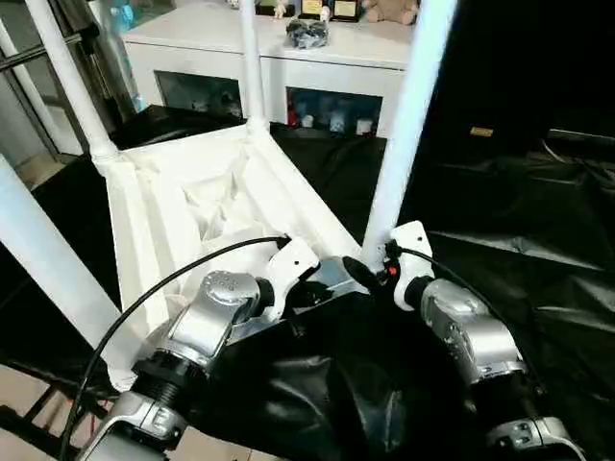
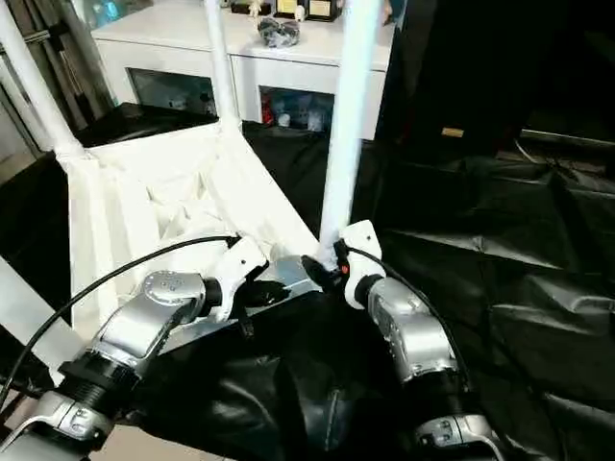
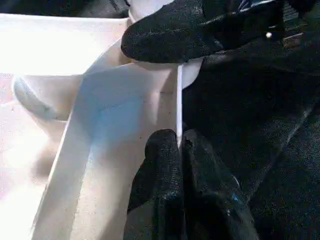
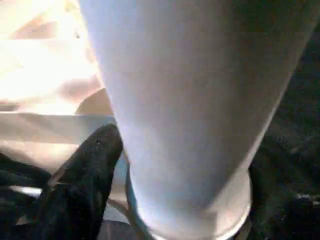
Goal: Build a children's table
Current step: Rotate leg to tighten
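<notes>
From the head camera, the small white plastic children's table [image 1: 207,206] lies upside down on the black-draped counter [image 1: 538,240], legs up. The right claw [image 1: 370,272] stands around the nearest white tubular leg [image 1: 404,125] at its base. Left wrist: the left claw [image 3: 179,145] pinches the top's thin rim. Right wrist: one black finger [image 4: 85,175] is beside the leg's socket. I judge the leg should be screwed into its socket while the rim is steadied.
</notes>
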Robot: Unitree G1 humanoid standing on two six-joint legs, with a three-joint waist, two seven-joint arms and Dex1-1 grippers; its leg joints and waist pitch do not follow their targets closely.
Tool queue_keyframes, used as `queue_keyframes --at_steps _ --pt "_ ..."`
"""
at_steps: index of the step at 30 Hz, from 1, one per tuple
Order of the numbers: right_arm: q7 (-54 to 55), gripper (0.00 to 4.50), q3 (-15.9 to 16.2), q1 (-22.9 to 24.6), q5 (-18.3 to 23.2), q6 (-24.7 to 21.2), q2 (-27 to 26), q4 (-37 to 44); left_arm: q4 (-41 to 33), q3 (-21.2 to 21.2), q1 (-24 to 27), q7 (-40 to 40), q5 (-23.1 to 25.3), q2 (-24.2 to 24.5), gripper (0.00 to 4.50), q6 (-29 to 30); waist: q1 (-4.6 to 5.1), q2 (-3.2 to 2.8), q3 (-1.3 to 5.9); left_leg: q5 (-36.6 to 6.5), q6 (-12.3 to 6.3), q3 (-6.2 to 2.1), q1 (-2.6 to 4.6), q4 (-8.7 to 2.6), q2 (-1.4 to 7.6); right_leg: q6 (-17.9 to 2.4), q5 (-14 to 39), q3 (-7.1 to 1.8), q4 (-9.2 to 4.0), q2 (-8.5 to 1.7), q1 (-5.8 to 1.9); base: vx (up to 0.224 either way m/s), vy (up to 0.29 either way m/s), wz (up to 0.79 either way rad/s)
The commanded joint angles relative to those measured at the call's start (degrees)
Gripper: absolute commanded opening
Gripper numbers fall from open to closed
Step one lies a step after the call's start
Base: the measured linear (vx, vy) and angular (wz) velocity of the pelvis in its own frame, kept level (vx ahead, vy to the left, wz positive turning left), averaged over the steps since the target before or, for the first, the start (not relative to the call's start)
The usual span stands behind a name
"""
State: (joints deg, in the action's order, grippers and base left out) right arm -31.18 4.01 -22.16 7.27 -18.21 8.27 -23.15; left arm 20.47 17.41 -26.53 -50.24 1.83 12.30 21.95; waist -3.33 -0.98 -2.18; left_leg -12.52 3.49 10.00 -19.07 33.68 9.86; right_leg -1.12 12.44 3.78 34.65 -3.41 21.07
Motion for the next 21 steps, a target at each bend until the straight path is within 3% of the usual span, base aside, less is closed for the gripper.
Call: queue_keyframes --at_steps 1,2,6,7,8,9,10,11,12,14,18,21 --pt "-7.56 3.93 5.7 1.39 2.27 -2.36 0.05 0.09 -2.59 3.2 0.69 -5.2 -3.41 -0.47 0.0 -2.57 -0.22 0.54 1.91 -13.12 -1.64 -1.87 -0.61 -5.09 3.66 -7.23 22.56 -3.63 -5.82 -5.83 -1.11 0.0 0.0 0.0" --pt "-8.43 3.93 5.78 1.42 2.3 -2.24 0.51 0.34 -2.7 3.17 0.78 -5.57 -3.37 -0.17 0.0 -2.77 -0.14 0.87 1.99 -12.17 -2.07 -1.74 -0.76 -4.99 3.66 -7.6 20.96 -3.64 -5.71 -5.82 -1.28 0.0 0.0 0.0" --pt "-17.95 3.93 6.93 2.22 3.56 -0.93 5.47 3.46 -4.25 2.8 1.63 -10.96 -4.92 2.91 0.0 -3.29 -0.53 0.85 2.46 -5.59 -4.04 -1.3 -0.99 -4.16 3.54 -11.04 9.14 -3.72 -4.33 -5.7 -1.79 0.033 -0.006 0.02" --pt "-19.02 3.93 6.96 2.31 3.89 -0.91 5.91 3.81 -4.36 2.77 1.71 -11.62 -5.13 3.24 0.0 -3.34 -0.73 0.84 3.08 -0.34 -6.01 -1.15 -1.04 -3.56 3.5 -12.98 -1.04 -3.65 -3.0 -5.48 -1.98 0.071 -0.01 0.04" --pt "-21.27 3.93 7.17 2.58 4.57 -0.95 6.91 4.84 -4.57 2.81 1.85 -13.02 -5.42 3.96 0.0 -3.69 -0.73 0.83 3.27 1.6 -6.86 -1.14 -1.08 -3.31 3.41 -13.65 -4.72 -3.6 -2.54 -5.36 -1.98 0.065 -0.008 0.04" --pt "-23.88 3.93 7.45 2.93 5.26 -1.11 8.04 6.01 -4.74 2.86 1.99 -14.51 -5.61 4.76 0.0 -4.09 -0.93 0.91 3.74 5.73 -9.11 -1.17 -1.27 -2.68 3.25 -14.75 -11.98 -3.46 -1.62 -5.21 -2.18 0.071 -0.002 0.06" --pt "-25.76 3.93 7.75 3.2 5.75 -1.29 8.9 6.78 -4.79 2.91 2.06 -15.5 -5.74 5.34 0.0 -4.33 -0.96 0.94 3.66 6.7 -10.23 -1.13 -1.35 -2.54 3.21 -15.29 -14.33 -3.4 -1.43 -5.12 -2.07 0.071 -0.002 0.06" --pt "-27.93 3.93 8.11 3.5 6.32 -1.51 9.9 7.62 -4.89 3.01 2.15 -16.59 -5.94 6.02 0.0 -4.58 -1.07 0.86 3.5 6.82 -11.61 -1.11 -1.38 -2.47 3.35 -15.92 -15.11 -3.26 -1.43 -5.13 -1.8 0.07 0.003 0.05" --pt "-29.86 3.93 8.59 3.71 6.76 -2.02 10.94 8.32 -4.94 3.01 2.2 -17.69 -6.28 6.69 0.0 -4.47 -1.33 0.88 3.48 5.77 -11.99 -1.16 -1.48 -2.48 3.47 -16.06 -13.4 -3.12 -1.47 -5.27 -2.01 0.0 0.0 0.0" --pt "-31.63 3.93 9.03 3.82 7.11 -2.37 11.91 8.82 -5.02 3.03 2.24 -18.65 -6.63 7.34 0.0 -4.42 -1.73 0.73 3.32 4.21 -11.68 -1.13 -1.42 -2.57 3.84 -16.02 -9.91 -3.03 -1.71 -5.32 -1.83 0.0 0.0 0.0" --pt "-35.49 3.57 10.45 3.84 6.64 -2.35 14.47 9.36 -5.67 3.04 2.37 -22.19 -7.98 9.31 0.0 -4.18 -2.0 0.6 2.74 -2.07 -7.72 -1.0 -1.03 -3.21 4.03 -15.25 0.91 -3.15 -2.77 -5.46 -1.63 0.0 0.0 0.0" --pt "-37.12 3.46 10.49 3.73 6.86 -2.84 15.41 9.91 -6.34 2.86 2.65 -24.28 -8.59 10.48 0.0 -3.85 -1.83 0.61 2.49 -5.06 -5.4 -1.03 -0.88 -3.58 4.06 -14.31 5.06 -3.31 -3.22 -5.52 -1.64 0.0 0.0 0.0"
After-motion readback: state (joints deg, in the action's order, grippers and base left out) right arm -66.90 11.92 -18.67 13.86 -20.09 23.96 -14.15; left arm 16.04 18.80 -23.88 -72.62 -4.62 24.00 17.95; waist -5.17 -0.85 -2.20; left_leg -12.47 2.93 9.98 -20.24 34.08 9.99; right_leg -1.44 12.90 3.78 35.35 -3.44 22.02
